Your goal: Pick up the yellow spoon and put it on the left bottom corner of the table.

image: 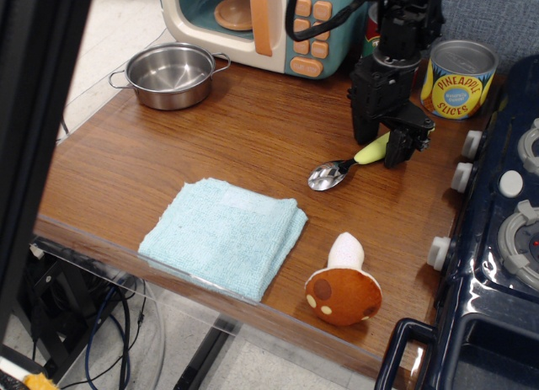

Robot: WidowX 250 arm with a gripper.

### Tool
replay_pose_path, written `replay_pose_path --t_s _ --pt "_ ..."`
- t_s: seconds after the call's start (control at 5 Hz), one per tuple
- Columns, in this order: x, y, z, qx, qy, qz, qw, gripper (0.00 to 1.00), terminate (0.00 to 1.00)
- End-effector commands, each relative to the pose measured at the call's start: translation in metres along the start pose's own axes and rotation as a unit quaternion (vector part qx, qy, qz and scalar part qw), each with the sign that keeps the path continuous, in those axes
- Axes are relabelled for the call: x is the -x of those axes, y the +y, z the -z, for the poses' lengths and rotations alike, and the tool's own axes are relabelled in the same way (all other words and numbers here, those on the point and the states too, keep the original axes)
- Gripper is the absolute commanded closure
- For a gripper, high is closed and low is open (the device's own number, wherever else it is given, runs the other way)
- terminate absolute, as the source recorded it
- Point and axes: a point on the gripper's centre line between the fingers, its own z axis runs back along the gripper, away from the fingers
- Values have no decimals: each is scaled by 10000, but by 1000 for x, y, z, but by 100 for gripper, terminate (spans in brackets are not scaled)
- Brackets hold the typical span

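Observation:
The yellow spoon lies on the brown table at the right, its silver bowl toward the front left and its yellow-green handle toward the back right. My black gripper is low over the handle, with one finger on each side of it. The jaws stand open around the handle, and most of the handle is hidden behind the fingers. The spoon still rests on the table.
A steel pot and a toy microwave stand at the back. A pineapple can is right of the arm. A light blue cloth and a toy mushroom lie in front. The dark blue stove borders the right.

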Motion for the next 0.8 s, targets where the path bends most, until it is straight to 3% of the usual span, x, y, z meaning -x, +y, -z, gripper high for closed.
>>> replay_pose_path --t_s 0.0,0.2,0.4,0.6 --pt "7 -5 -28 207 336 -77 9992 100 0" --pt "4 -6 -43 291 360 -9 9989 100 0" --pt "-8 -12 -70 598 281 18 9978 100 0" --pt "-33 -18 -105 676 434 -17 9968 100 0"
